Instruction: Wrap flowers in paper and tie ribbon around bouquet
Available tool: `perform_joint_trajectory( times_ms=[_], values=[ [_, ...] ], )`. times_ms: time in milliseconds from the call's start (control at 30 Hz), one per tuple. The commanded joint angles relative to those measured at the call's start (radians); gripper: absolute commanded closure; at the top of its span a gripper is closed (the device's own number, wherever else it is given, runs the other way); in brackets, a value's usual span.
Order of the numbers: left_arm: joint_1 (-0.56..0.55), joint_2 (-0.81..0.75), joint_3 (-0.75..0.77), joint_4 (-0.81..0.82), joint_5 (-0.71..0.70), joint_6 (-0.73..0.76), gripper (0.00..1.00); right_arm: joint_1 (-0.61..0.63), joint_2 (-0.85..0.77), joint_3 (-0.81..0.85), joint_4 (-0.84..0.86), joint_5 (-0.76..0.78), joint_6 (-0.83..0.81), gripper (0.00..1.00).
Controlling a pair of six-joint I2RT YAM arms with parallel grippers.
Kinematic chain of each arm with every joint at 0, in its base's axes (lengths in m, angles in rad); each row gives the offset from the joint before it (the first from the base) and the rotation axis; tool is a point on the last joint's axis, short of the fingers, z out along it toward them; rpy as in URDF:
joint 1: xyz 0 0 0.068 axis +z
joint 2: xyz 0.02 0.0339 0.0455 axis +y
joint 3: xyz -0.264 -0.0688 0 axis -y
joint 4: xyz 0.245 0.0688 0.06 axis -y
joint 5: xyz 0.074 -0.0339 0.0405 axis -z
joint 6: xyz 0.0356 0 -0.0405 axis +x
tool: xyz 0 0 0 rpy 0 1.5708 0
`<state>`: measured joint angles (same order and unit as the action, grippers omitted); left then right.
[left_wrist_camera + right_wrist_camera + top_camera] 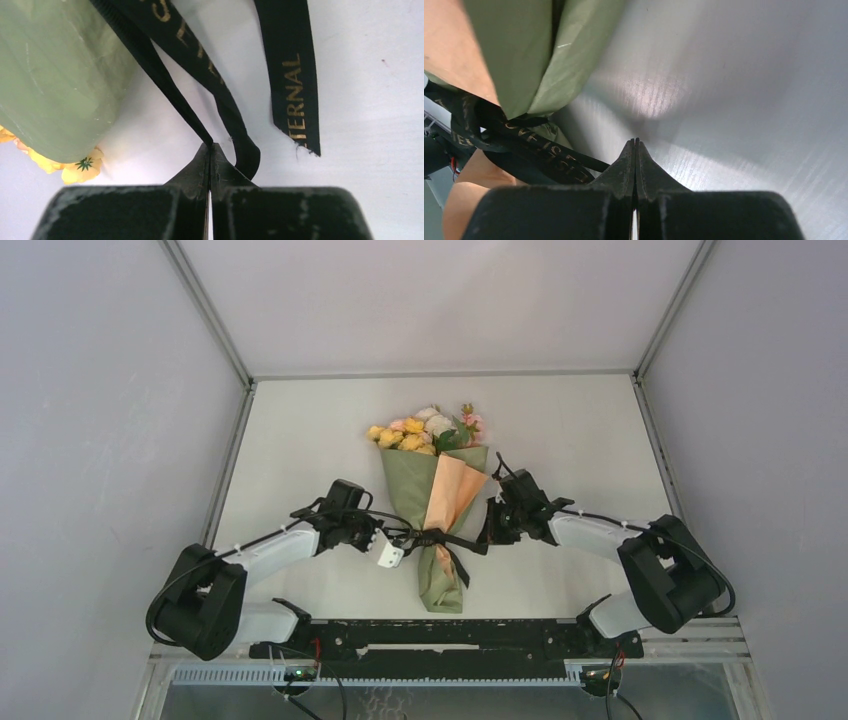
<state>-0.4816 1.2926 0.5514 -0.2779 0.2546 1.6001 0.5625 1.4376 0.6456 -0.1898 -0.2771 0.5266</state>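
Wrapped bouquet (437, 510) lies in the middle of the desk (300, 440), ribbon (440, 540) knotted round its waist; left hand (210, 147) closed, pinching a ribbon strand; right hand (636, 145) closed beside another strand, grip unclear; uneven pulling could drag the bouquet sideways or loosen the knot.

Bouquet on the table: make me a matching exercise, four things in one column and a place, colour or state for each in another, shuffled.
1 flowers
2 paper
3 ribbon
4 left gripper

A jaws shut on the ribbon
B wrapped across the paper's narrow part
C sticking out of the paper's wide end
D olive green with a peach fold

Pairs: 1-C, 2-D, 3-B, 4-A
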Motion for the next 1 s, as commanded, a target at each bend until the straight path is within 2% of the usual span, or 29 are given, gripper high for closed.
perform_joint_trajectory(
  times_ms=[0, 133, 333, 967],
  values=[
    [0.003, 0.004, -0.023, -0.065, -0.02, 0.054, 1.0, -0.01, 0.023, -0.025, 0.106, -0.033, 0.018, 1.0],
    [0.003, 0.002, -0.011, -0.086, -0.043, 0.074, 1.0, -0.02, 0.067, -0.047, 0.127, -0.035, 0.013, 1.0],
    [0.03, -0.006, -0.003, -0.094, -0.141, 0.212, 1.0, -0.03, 0.102, -0.067, 0.126, -0.038, 0.009, 1.0],
    [0.043, -0.039, -0.022, -0.129, -0.173, 0.195, 1.0, -0.052, 0.047, -0.114, 0.044, 0.003, 0.009, 1.0]
  ],
)
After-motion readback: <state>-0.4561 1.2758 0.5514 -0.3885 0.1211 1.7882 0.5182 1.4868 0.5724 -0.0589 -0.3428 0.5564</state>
